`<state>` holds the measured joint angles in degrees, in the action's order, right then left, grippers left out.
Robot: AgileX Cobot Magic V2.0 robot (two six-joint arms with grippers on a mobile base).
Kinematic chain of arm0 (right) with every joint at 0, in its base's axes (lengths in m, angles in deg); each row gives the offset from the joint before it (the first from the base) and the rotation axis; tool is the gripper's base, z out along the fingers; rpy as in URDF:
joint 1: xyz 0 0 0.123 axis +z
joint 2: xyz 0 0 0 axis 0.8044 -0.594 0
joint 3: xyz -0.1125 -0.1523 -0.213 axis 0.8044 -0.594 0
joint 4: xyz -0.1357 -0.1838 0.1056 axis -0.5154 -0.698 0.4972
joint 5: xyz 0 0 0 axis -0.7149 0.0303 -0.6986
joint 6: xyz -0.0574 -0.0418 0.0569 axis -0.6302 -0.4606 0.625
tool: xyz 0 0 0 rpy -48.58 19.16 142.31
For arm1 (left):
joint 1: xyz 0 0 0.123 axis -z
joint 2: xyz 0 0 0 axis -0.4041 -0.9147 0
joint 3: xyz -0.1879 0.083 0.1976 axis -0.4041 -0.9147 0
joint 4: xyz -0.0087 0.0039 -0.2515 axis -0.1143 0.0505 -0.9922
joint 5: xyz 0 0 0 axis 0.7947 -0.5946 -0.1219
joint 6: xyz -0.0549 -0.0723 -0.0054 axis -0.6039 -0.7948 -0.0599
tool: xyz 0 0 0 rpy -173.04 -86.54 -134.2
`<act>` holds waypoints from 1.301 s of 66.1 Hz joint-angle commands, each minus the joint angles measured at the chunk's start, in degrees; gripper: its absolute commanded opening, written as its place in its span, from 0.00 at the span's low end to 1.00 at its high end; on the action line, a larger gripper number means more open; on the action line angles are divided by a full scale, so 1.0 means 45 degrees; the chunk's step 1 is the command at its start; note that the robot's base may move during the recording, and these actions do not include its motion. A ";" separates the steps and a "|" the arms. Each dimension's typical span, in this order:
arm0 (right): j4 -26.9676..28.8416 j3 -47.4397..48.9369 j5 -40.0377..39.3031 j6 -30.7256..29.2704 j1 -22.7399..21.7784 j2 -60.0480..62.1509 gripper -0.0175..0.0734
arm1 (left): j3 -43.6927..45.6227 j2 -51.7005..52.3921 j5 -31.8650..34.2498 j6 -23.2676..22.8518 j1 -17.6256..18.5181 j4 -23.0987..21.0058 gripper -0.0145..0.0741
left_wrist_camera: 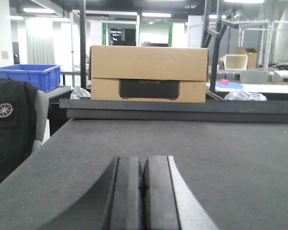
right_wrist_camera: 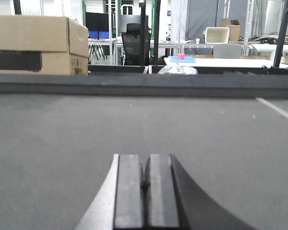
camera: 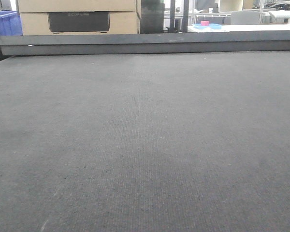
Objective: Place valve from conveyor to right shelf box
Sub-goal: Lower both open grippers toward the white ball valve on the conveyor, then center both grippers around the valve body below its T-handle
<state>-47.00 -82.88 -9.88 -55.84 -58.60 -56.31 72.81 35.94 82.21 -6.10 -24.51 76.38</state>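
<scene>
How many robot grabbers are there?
2. The left gripper is low in the left wrist view, the right gripper low in the right wrist view; both shut over the conveyor.

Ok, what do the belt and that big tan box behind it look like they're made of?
The belt looks like a dark grey woven or felt-like fabric, matte, with a fine ribbed weave and no shine. The box looks like plain brown cardboard, matte, with a lid seam and a dark panel on its front.
</scene>
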 commanded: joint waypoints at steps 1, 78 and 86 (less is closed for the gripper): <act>0.0001 0.1472 0.1030 -0.0014 0.0039 0.0035 0.01 | 0.1428 0.0036 -0.1885 -0.0020 -0.0065 -0.0006 0.04; -0.0649 1.3579 1.3247 -0.0036 0.0039 -1.6487 0.03 | 1.4057 -1.6488 -1.3232 -0.0020 -0.0065 -0.0002 0.04; -0.0861 1.3636 1.3397 -0.0036 0.0039 -1.7190 0.22 | 1.4057 -1.6913 -1.3243 -0.0020 -0.0065 -0.0002 0.04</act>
<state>-49.51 -22.15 49.49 -55.84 -58.60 -131.79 135.49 -39.26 22.69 -6.10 -24.51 76.74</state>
